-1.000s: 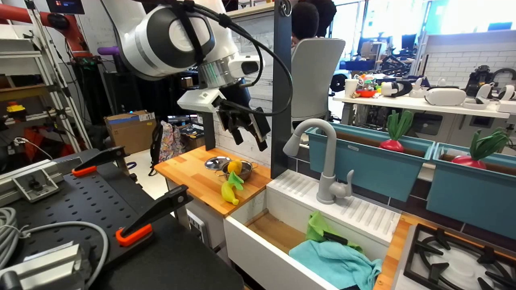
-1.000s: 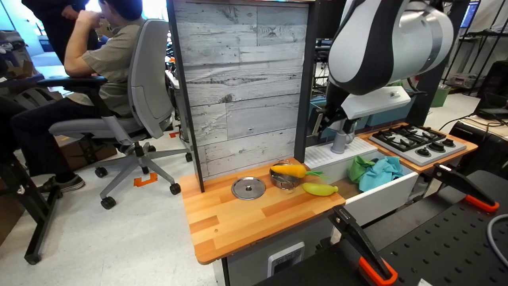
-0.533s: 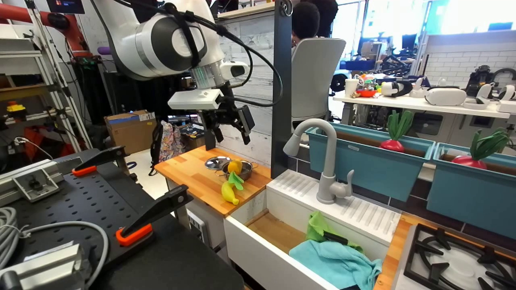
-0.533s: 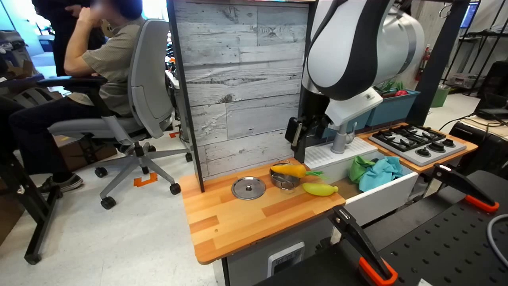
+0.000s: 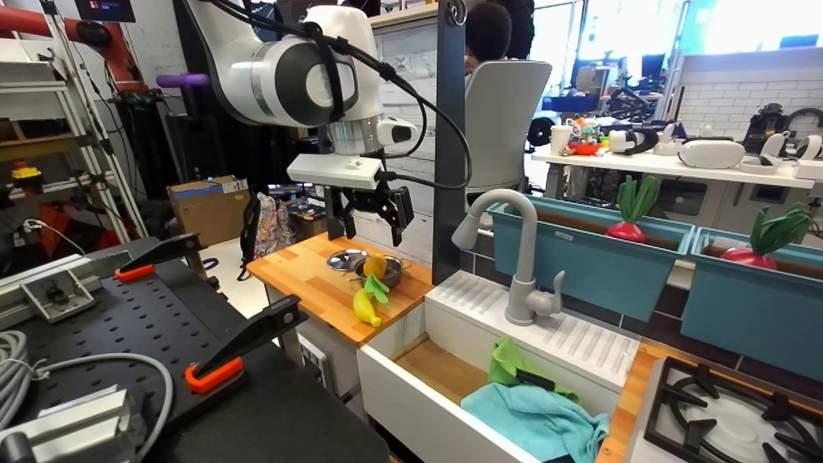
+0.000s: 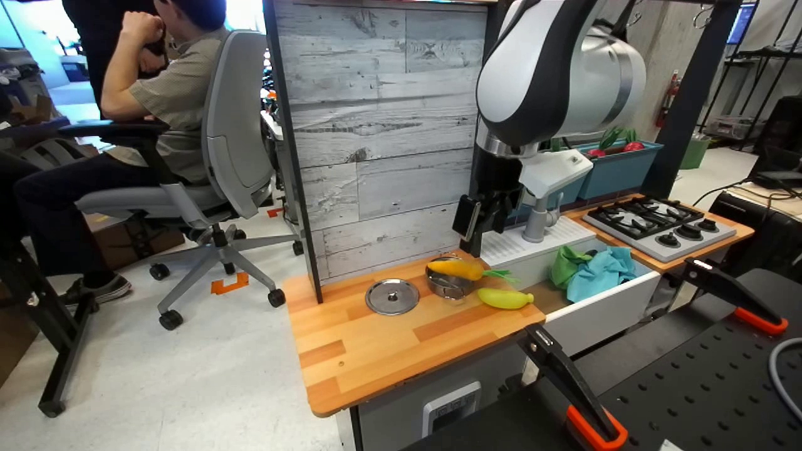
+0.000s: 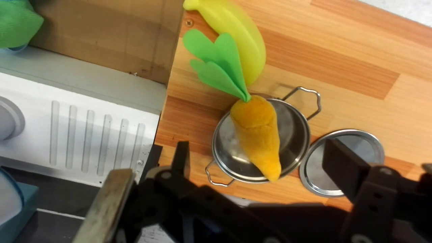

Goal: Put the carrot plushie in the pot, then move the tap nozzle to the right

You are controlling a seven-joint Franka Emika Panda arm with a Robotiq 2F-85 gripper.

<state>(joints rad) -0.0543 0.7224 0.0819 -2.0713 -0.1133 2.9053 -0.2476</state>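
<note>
Carrot plushie [image 7: 258,138] across pot [image 7: 291,128], green top [image 7: 227,64] just beside yellow banana [image 7: 248,40], lid [image 6: 392,298] just beside pot, gripper [image 5: 373,236] above, spread wide and holding nothing, tap nozzle [image 5: 526,247] well apart at sink [image 5: 411,402].

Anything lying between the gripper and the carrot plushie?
Only open air: in an exterior view, the gripper hangs above the carrot plushie with nothing visible between.

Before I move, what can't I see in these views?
Floor of the pot: wrist view, partly hidden by the carrot; whether they touch is unclear.
Middle of the lid: wrist view, covered by the gripper.
Top of the tap: in an exterior view, hidden behind the arm's white box.
Banana: wrist view, clipped by the top edge.
Panel below the counter: in an exterior view, markings too small.
</note>
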